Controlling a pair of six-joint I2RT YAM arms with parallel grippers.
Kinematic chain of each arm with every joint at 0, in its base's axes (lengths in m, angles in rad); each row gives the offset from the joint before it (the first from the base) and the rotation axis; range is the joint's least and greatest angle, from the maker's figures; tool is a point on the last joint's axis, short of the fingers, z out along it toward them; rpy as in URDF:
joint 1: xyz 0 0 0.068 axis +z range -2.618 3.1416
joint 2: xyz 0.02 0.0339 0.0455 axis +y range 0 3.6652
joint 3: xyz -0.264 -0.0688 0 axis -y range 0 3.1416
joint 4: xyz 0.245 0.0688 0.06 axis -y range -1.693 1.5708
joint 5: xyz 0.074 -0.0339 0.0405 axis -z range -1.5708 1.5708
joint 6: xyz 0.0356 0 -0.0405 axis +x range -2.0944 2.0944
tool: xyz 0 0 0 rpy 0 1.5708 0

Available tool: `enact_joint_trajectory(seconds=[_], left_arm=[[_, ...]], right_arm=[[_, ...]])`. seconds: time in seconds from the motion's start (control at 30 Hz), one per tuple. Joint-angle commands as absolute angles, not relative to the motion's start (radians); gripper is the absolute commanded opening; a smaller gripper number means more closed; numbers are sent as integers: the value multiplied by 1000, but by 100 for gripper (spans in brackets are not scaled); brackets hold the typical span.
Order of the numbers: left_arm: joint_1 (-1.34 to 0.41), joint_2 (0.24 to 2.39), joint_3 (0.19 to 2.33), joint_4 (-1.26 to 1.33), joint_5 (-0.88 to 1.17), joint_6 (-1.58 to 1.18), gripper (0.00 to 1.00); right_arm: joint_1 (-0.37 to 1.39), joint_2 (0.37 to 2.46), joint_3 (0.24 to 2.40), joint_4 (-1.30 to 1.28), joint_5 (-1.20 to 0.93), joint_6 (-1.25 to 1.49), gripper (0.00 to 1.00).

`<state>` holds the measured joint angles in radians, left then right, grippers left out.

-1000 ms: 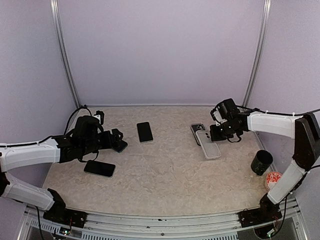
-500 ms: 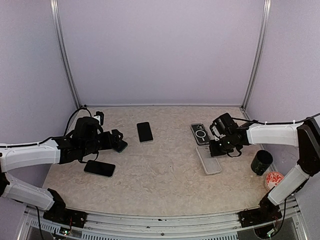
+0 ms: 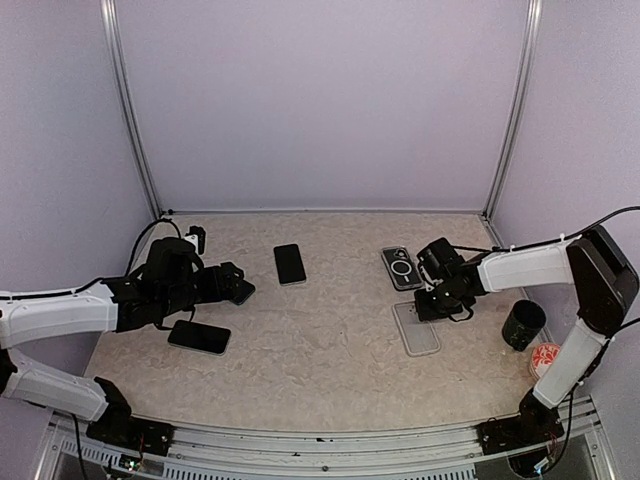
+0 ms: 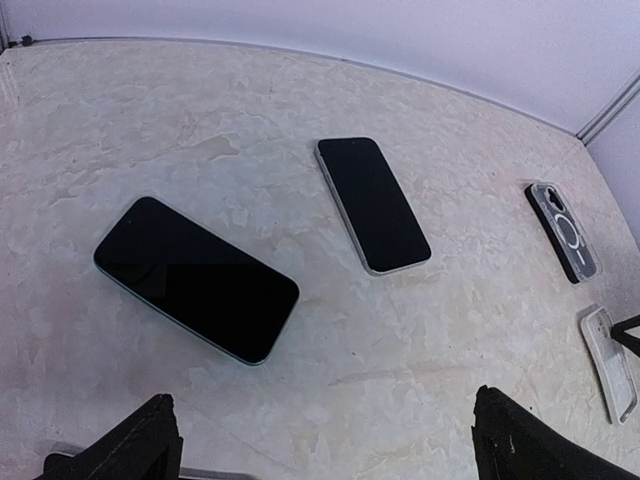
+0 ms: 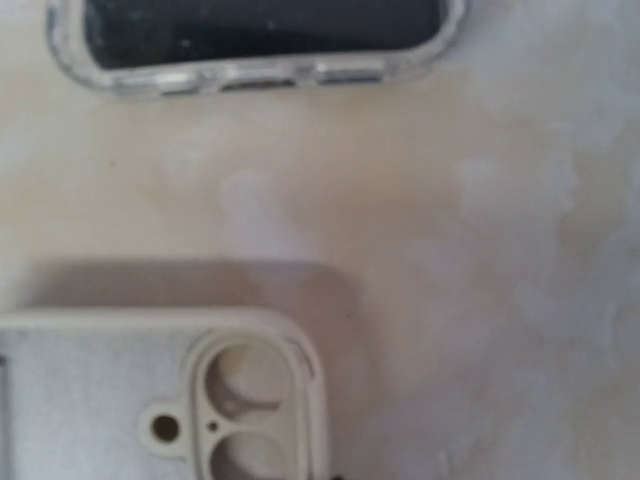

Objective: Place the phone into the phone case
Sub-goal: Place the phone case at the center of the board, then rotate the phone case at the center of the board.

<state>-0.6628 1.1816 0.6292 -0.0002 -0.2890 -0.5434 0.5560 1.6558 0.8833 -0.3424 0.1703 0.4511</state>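
Lilac walls, a mottled beige bench (image 3: 330,360), and everything but a dark cup lies flat on it. The phone case (image 3: 420,335) sits towards the right edge, about halfway between the front and back edges, with its camera-cutout end pointing at the back edge. The right fingers (image 3: 430,305) hover right over that end. The wrist view shows the cutout corner up close, and the fingers are nearly pressed together.

Over by the left edge, the left fingers (image 4: 135,450) are spread wide and hold nothing. One black phone (image 3: 199,337) lies just below them, and a second phone (image 3: 290,263) sits nearer the back edge, mid-bench. A ringed clear case (image 3: 398,268) lies just behind the grey one.

That shell looks thin, light and bendy, so it will likely skate across the bench under a push. I judge a side wall along a long edge the best place to pinch, away from the weaker cutout corner. The phones look stiff, heavier and glossy, so probably slippery; grip one across its narrow width, on the long edges.
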Motion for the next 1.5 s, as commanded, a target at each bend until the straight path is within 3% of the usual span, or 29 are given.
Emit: enact_joint_trajectory(seconds=[0.0, 0.2, 0.67, 1.2, 1.47], left_arm=[[-669, 1159, 611, 14, -291, -552, 99], [-669, 1150, 598, 16, -295, -554, 99], [-669, 1158, 595, 25, -305, -551, 99], [-669, 1156, 602, 24, -317, -558, 99], [-668, 1142, 601, 17, -325, -567, 99]], right_arm=[[564, 1670, 872, -321, 187, 468, 11], [565, 1623, 850, -328, 157, 475, 31], [570, 1442, 701, -315, 22, 524, 56], [643, 1402, 615, -279, 2, 573, 61], [759, 1434, 641, -235, -51, 633, 60]])
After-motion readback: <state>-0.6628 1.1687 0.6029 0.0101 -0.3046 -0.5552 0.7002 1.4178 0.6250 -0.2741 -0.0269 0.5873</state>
